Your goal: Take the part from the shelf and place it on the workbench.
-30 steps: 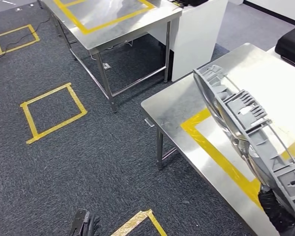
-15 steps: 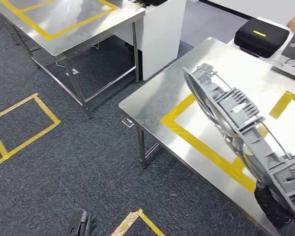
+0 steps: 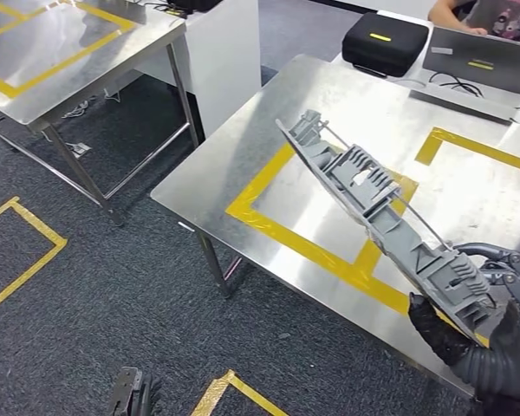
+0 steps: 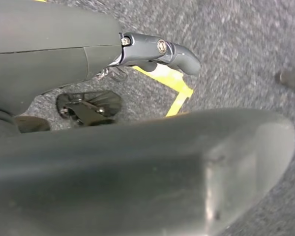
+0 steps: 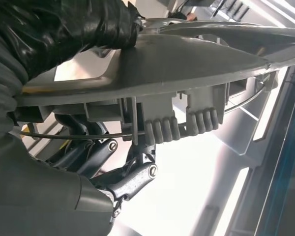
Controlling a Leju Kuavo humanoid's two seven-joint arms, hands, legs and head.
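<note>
Grey part [image 3: 381, 221] off shelf, clutched by right hand [image 3: 490, 342], tilted above workbench [image 3: 296, 113] toward 10 o'clock; placing remains.

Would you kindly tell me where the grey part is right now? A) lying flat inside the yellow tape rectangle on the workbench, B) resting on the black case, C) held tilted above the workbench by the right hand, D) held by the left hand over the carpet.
C: the right hand grips the grey part by its near end, tilted above the workbench.

No legible txt, labels or nos. anywhere; nothing readable on any surface.
</note>
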